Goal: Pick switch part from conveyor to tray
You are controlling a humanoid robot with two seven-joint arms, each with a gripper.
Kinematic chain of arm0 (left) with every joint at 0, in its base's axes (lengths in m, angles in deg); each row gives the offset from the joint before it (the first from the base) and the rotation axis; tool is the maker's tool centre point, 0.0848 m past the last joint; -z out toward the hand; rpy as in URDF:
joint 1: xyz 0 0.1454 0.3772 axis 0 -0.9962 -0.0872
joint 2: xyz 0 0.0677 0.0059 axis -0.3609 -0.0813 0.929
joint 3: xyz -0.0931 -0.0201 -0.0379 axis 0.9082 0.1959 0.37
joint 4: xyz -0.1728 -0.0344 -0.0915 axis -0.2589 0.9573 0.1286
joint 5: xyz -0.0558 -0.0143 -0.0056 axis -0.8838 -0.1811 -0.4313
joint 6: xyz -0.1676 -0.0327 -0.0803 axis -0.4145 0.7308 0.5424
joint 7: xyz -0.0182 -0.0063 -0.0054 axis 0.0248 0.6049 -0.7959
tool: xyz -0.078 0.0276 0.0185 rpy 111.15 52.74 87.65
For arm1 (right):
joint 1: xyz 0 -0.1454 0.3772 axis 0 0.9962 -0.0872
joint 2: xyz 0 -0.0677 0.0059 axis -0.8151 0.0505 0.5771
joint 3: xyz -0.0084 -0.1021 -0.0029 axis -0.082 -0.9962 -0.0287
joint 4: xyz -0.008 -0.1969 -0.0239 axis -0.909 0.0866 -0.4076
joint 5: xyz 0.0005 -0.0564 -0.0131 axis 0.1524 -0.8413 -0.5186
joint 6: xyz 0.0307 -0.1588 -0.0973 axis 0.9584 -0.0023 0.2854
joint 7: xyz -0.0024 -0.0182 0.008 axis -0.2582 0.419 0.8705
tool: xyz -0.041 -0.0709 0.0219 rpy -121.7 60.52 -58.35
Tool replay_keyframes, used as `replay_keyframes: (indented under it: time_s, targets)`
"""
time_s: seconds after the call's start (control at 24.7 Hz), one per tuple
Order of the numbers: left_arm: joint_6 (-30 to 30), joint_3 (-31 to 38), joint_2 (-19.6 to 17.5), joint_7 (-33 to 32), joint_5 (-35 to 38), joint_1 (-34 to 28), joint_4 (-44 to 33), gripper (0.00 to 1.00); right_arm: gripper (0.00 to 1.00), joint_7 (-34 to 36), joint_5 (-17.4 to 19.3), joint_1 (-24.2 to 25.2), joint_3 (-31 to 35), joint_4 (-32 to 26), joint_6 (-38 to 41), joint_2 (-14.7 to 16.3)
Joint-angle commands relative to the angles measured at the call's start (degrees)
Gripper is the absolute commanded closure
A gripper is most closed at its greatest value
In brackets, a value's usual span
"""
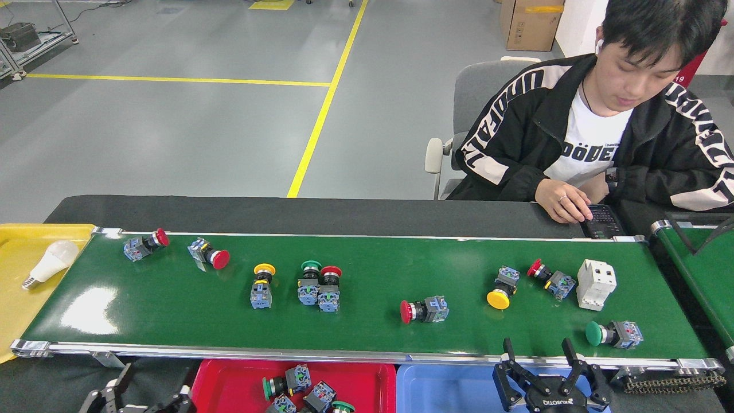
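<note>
Right hand [542, 367] hovers at the conveyor's [367, 327] near rail, fingers spread wide, empty — reach step. Green-capped switch [612, 334] lies just right; next, close on the yellow-capped one up-left, carry to red tray [229, 381].

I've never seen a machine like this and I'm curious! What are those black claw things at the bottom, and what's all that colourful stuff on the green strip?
The picture comes from a robot's own head, looking down at its work. The black claws are its two hands, called grippers: the left gripper is at the bottom left and the right gripper is at the bottom right with its fingers spread open. Neither holds anything.

The green strip is a conveyor, a belt for carrying things. On it lie push-button switches with red, yellow and green caps, like this red one, and a white box-shaped part. Below it sit a red tray with some switches in it and a blue tray. A yellow tray on the left holds a light bulb. A person sits behind.
</note>
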Motion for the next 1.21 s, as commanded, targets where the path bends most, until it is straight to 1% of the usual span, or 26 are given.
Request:
replay_keyframes:
  time_s: [0.0, 0.08, 0.12, 0.16, 0.24, 0.28, 0.36, 0.44, 0.53, 0.61, 0.69, 0.73, 0.77, 0.81, 0.85, 0.89, 0.93, 0.97, 1.09, 1.13, 1.17]
  targets:
    - [0.79, 0.28, 0.02, 0.04, -0.32, 0.24, -0.4, 0.0, 0.03, -3.08, 0.09, -3.4, -0.05, -0.42, -0.61, -1.48]
    - [0.88, -0.07, 0.11, 0.04, -0.32, 0.15, -0.49, 0.0, 0.03, -6.76, -0.61, -8.58, -0.67, 2.12, -1.4, -5.86]
    - [0.88, -0.16, 0.19, 0.04, -0.32, 0.15, -0.67, 0.0, 0.03, -7.47, -0.88, -10.43, -1.02, 3.71, -2.02, -7.1]
    - [0.97, -0.43, 0.37, -0.05, 0.21, 0.5, -0.84, 0.0, 0.03, -8.09, -2.28, -12.54, -1.72, 6.34, -3.51, -8.24]
    - [2.64, -2.27, 0.72, -1.28, 1.35, 1.91, -0.75, 0.0, 0.03, -8.79, -5.09, -15.53, -4.01, 10.74, -6.77, -8.86]
    - [5.01, -4.73, 0.9, -2.51, 2.32, 3.84, -0.4, 0.0, 0.03, -8.88, -5.53, -16.76, -5.77, 12.76, -9.14, -8.95]
    - [9.5, -9.04, 0.19, -3.03, 4.17, 6.74, 1.44, 0.0, 0.03, -8.97, -5.36, -18.78, -8.58, 16.1, -13.09, -9.03]
    - [12.4, -13.17, 0.11, -3.3, 4.96, 11.05, 4.87, 0.0, 0.03, -8.88, -5.09, -22.21, -10.6, 20.85, -16.61, -9.65]
    - [13.54, -14.84, -0.07, -3.47, 6.19, 15.62, 9.09, 0.0, 0.04, -8.79, -5.01, -25.29, -11.92, 25.15, -18.28, -10.0]
    - [13.8, -14.84, 0.02, -3.39, 9.0, 20.54, 14.98, 0.0, 0.07, -8.79, -4.74, -27.04, -13.41, 28.58, -18.98, -10.09]
    - [13.89, -14.66, -0.16, -3.12, 10.05, 25.72, 20.77, 0.0, 0.31, -8.97, -3.78, -28.01, -13.5, 29.72, -18.02, -9.83]
    - [14.07, -14.66, -0.33, -3.03, 10.05, 27.57, 23.06, 0.0, 0.4, -9.14, -2.72, -28.27, -13.59, 29.9, -17.84, -9.83]
    - [14.51, -14.75, -0.68, -2.95, 10.05, 29.77, 25.96, 0.0, 0.54, -9.14, -0.7, -28.45, -13.68, 30.08, -17.14, -9.65]
    - [15.03, -14.75, -1.47, -2.77, 10.05, 31.7, 28.6, 0.0, 0.76, -8.97, 1.32, -28.45, -13.68, 29.72, -15.73, -9.39]
    - [15.3, -14.75, -2.53, -2.51, 10.05, 33.64, 31.41, 0.0, 0.93, -8.61, 3.17, -28.63, -13.68, 29.64, -13.8, -9.03]
    - [15.38, -15.01, -3.49, -1.8, 10.05, 35.21, 34.4, 0.0, 0.99, -8.44, 3.87, -28.63, -13.68, 29.55, -12.66, -8.86]
    - [15.38, -15.19, -4.29, -1.19, 10.14, 36.36, 36.6, 0.01, 0.99, -8.17, 3.87, -28.54, -13.68, 29.28, -12.22, -8.86]
    - [15.3, -15.81, -4.99, -0.66, 10.14, 37.59, 38.62, 0.06, 0.99, -8.09, 3.96, -28.54, -13.68, 28.84, -11.95, -8.86]
    - [13.89, -16.86, -8.15, -0.05, 9.09, 39.44, 42.22, 0.3, 0.99, -8.09, 4.22, -27.92, -13.68, 27.0, -11.42, -8.6]
    - [12.92, -16.77, -8.77, -0.05, 8.47, 39.52, 42.58, 0.56, 0.99, -8.09, 4.22, -27.66, -13.68, 26.03, -11.34, -8.6]
    - [12.04, -16.6, -8.95, -0.05, 7.68, 39.52, 42.75, 0.67, 0.99, -8.09, 4.22, -27.31, -13.68, 24.54, -11.25, -8.24]
